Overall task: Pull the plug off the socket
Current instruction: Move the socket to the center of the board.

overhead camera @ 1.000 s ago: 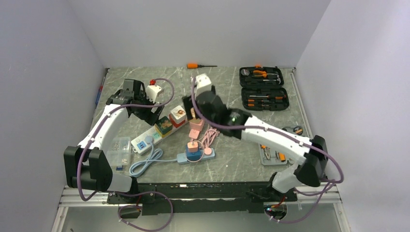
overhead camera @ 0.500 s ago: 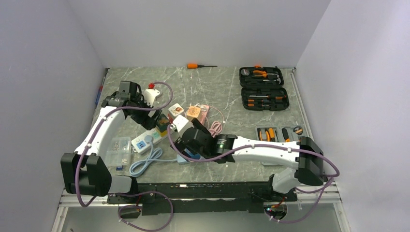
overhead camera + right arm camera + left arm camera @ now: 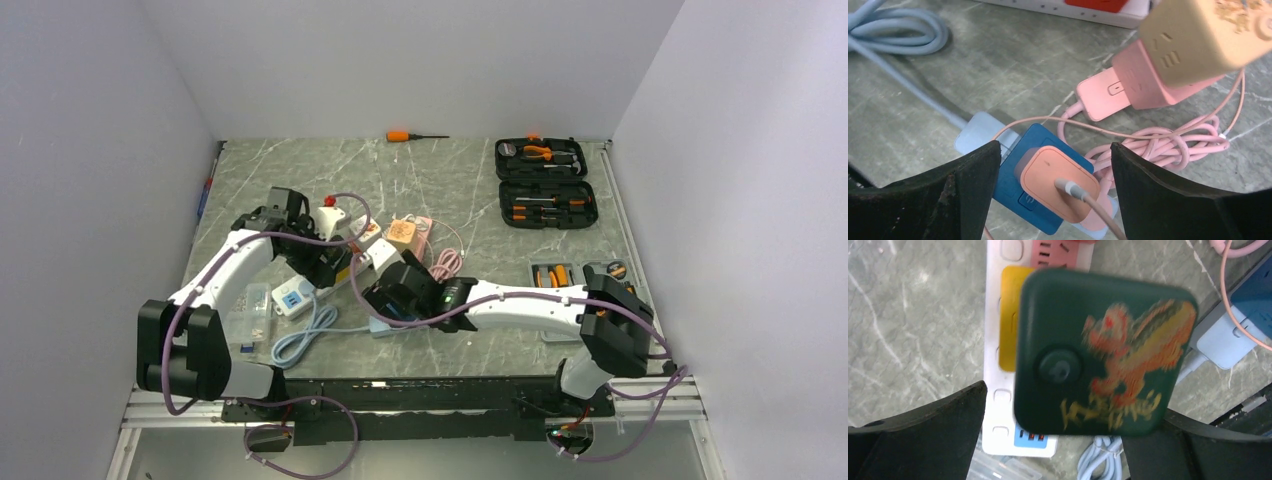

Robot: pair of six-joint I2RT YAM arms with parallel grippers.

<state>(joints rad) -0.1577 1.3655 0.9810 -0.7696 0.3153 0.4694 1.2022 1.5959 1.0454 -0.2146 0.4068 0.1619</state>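
A salmon-orange plug with a pink cable sits in a dark blue socket cube on a light-blue base. My right gripper is open and straddles this plug, with its fingers apart from it on both sides; in the top view this gripper covers the cube. A dark green plug cube with an orange dragon print sits on the white power strip. My left gripper is open around the green cube, close above it, and also shows in the top view.
A tan cube on a pink adaptor and a coiled pink cable lie beside the blue cube. A light-blue cable coil, a clear plastic box, open tool cases, a small tool tray and an orange screwdriver lie around.
My right arm has swung from the table's middle back toward the near side and now sits low over the blue socket cube. My left gripper has moved nearer, onto the green plug.
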